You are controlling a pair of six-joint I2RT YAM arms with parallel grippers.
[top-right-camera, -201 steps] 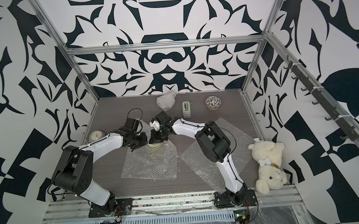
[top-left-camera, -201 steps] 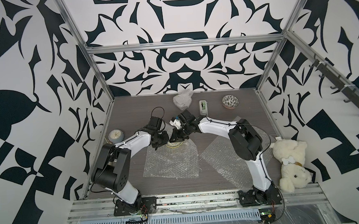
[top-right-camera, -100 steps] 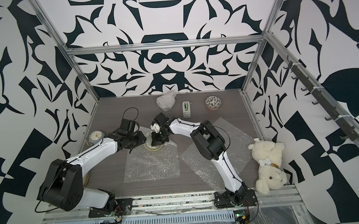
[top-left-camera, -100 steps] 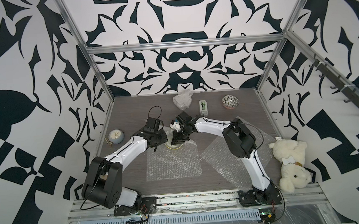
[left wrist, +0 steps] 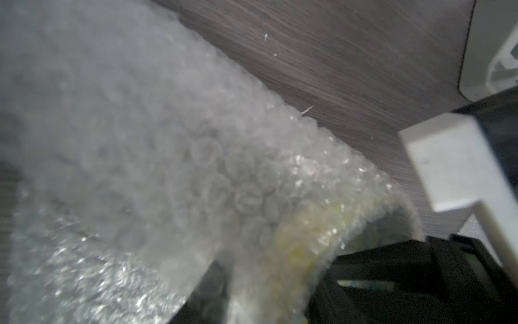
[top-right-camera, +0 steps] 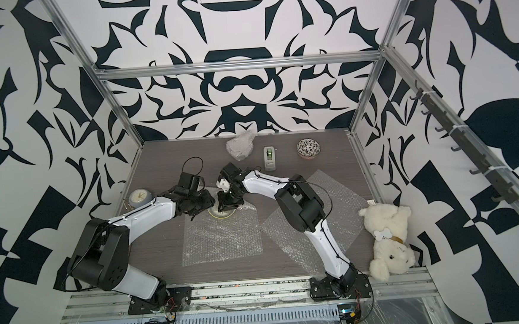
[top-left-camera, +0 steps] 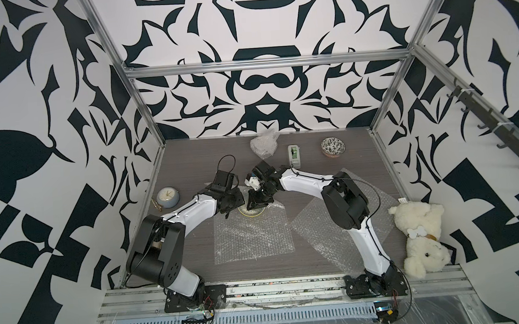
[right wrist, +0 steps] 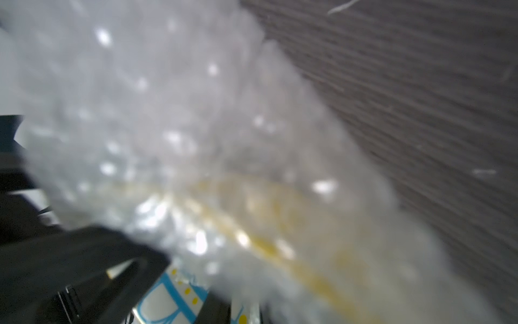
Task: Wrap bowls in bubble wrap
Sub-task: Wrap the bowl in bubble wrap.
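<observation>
Two tools, left gripper (top-left-camera: 234,206) and right gripper (top-left-camera: 256,203), over bowl (top-left-camera: 252,213) at far edge of bubble wrap (top-left-camera: 253,240). Clenched or released: cannot tell.

Overhead stereo pair, both wrists near bubble wrap (left wrist: 196,168)

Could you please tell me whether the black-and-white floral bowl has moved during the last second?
No. In both top views the floral bowl sits in the same spot, with the same gap to the tape dispenser beside it.
</observation>
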